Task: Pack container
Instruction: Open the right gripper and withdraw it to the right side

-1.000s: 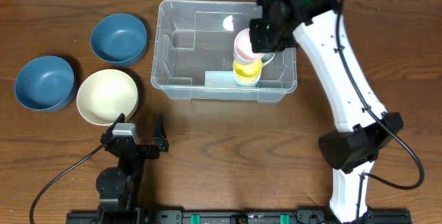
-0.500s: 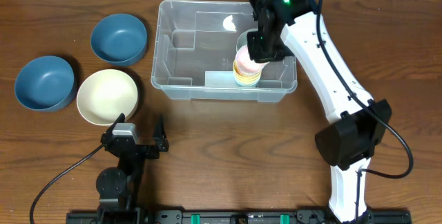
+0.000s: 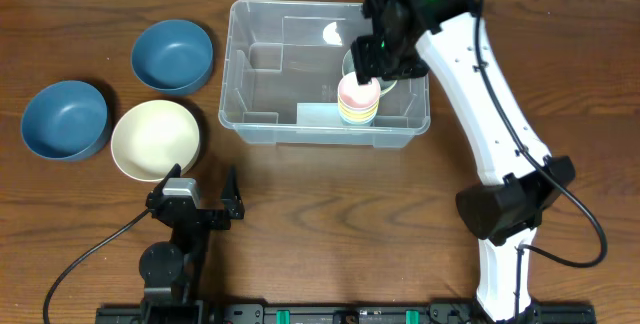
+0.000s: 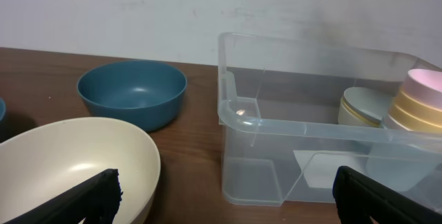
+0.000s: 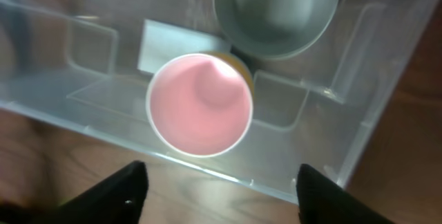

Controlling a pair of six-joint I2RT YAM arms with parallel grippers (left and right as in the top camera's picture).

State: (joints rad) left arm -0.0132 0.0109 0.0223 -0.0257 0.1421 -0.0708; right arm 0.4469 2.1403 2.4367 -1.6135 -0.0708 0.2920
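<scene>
My right jaws stand apart, gripping nothing, the right gripper (image 5: 219, 186) hovering over the container (image 3: 232, 74), which sits at the far middle of the table (image 3: 320, 194). The left gripper (image 4: 221, 189) is spread wide beside the cream bowl (image 3: 155, 139). A pink-topped cup stack (image 3: 357, 96) stands close to the container's front wall, with a grey-green bowl (image 5: 276, 6) just behind it and bare floor leftward. I can't read any writing on the white label (image 5: 173, 44).

Overhead, the right gripper hides part of the grey-green bowl (image 5: 276, 10). From the right wrist, only blurred jaw tips show, and the bowl beyond them is cut by the top edge. Ahead of the left gripper (image 4: 238, 193), the container (image 4: 290, 134) runs off the right edge.
</scene>
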